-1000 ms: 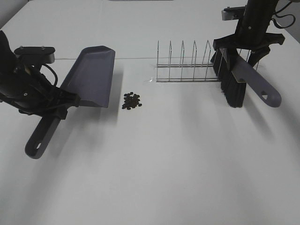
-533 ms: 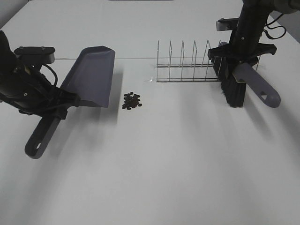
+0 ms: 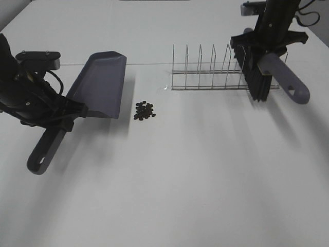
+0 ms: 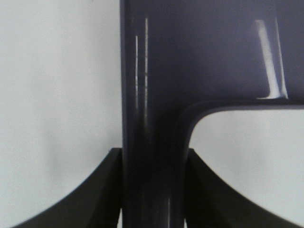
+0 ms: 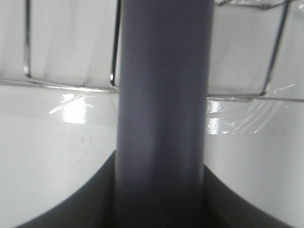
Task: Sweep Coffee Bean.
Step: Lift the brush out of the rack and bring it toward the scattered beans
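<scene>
Some twenty coffee beans point(image 3: 144, 110) lie clustered on the worktop point(image 3: 180, 175) just outside the dustpan point(image 3: 100, 82); left hand point(image 3: 66, 115) clamps its handle, right hand point(image 3: 266, 52) grips the brush point(image 3: 288, 85), bristles seemingly against the wire rack point(image 3: 205, 87)

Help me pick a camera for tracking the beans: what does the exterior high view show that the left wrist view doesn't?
Exterior high only: the coffee beans, wire rack and brush. Left wrist only: a close look at the left tool clamping the dustpan by its handle. Both: the dustpan and white table.
</scene>
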